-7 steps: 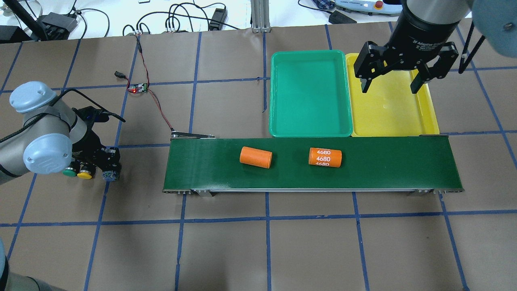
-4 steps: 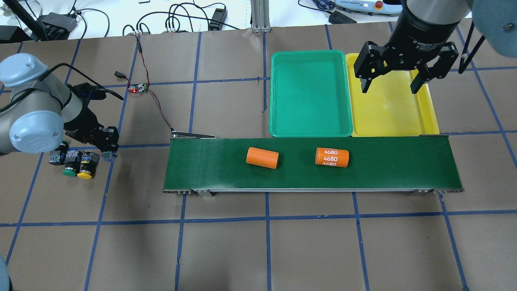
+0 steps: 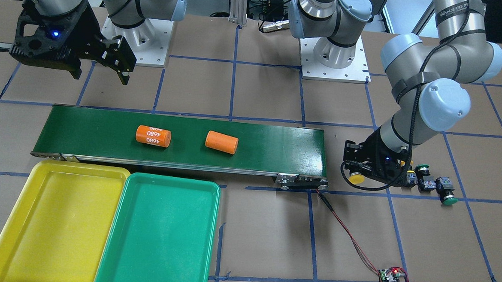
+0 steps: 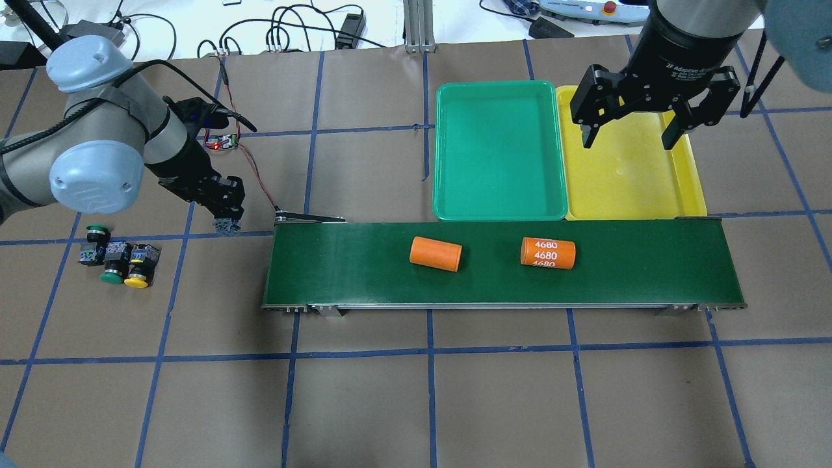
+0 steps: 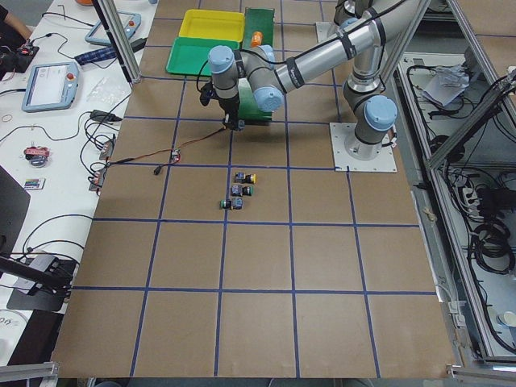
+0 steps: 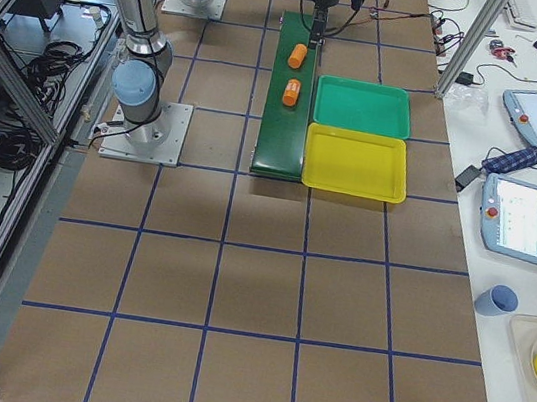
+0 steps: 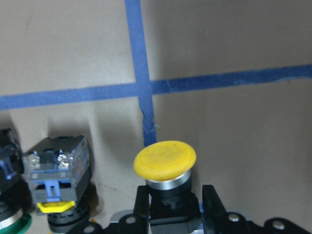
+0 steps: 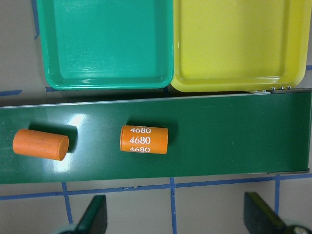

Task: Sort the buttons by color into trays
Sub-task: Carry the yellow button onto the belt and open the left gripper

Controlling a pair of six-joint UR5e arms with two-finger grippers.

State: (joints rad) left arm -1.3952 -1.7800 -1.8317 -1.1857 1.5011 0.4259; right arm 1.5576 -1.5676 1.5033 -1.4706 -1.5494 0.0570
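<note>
Left pincer (image 7: pixel 176 207), own wrist view: pressed shut on the black body of a yellow button (image 7: pixel 165 160), cap pointing forward. A neighbouring button (image 7: pixel 57 168) lies just to its left on the tabletop (image 7: pixel 234 136).

Right wrist view: right pincer (image 8: pixel 178 219) spread, holding nothing. Ahead of it is the belt (image 8: pixel 219 141) carrying two orange cylinders (image 8: pixel 40 144), one printed "4680" three times. Beyond the belt sit the green tray (image 8: pixel 107 44) and yellow tray (image 8: pixel 239 44), touching.

Overhead: right pincer hangs over the yellow tray; its wrist reads "2F Adaptive", the rest cut off. Left pincer sits just short of the belt's end, three loose buttons (image 4: pixel 116 253) behind it. None sorted yet.

Front: yellow cap shows beneath the left pincer.

Side views: too small to add.

Risks, judged: the grip looks low on the body, so the button may tilt or slip in transit. Dropped on the belt, it would land behind the cylinders.
</note>
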